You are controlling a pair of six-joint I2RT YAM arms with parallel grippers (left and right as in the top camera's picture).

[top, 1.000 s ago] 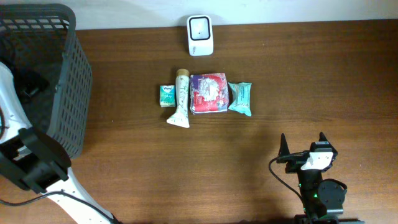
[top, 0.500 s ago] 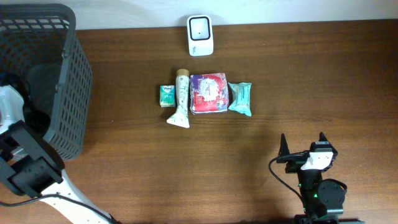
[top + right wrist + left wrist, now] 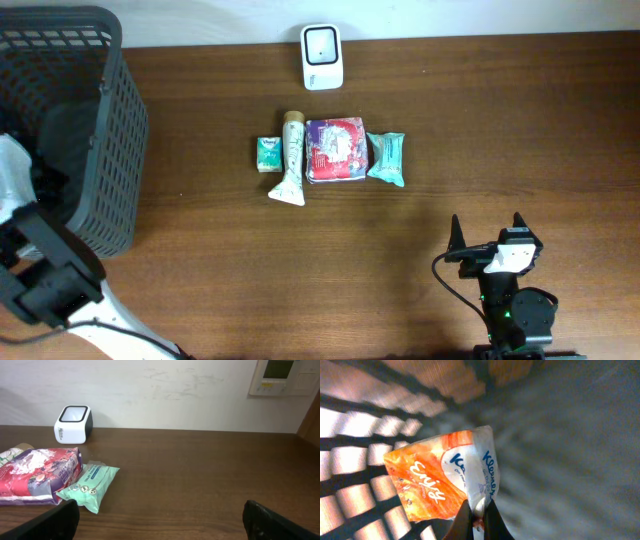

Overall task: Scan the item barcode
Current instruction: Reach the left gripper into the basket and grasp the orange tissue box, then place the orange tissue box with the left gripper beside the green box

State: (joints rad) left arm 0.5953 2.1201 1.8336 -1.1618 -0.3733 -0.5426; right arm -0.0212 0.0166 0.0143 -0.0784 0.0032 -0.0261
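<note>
Left gripper (image 3: 477, 521) is pressed together on the tissue pack (image 3: 437, 485). We're pinching the white film at one end of it, not the body. The pack is inside the basket (image 3: 120, 150), close to the mesh wall in the left wrist view. Overhead doesn't show the pack at all, just dark basket interior.

Handling, our read:
- Light and soft, so no load concern.
- The wrapper is glossy film and likely slippery. A pinch on a thin bit of it may slide or stretch.
- Held by one end it will probably hang and swing, so its orientation over the scanner (image 3: 322, 56) will be loose.
- A firmer hold would be across the short width of the body, where the tissues give under the jaws.
- We can't see a barcode on the faces in view, so we can't tell which side has to face the scanner.

The scanner stands at the far table edge, well apart from the basket, so it's a long carry.

Right gripper (image 3: 487, 226) is spread wide and empty, parked at the near edge. It's apart from the row of green box (image 3: 268, 154), tube (image 3: 290, 160), red pack (image 3: 335, 150) and teal wipes (image 3: 386, 158).
</note>
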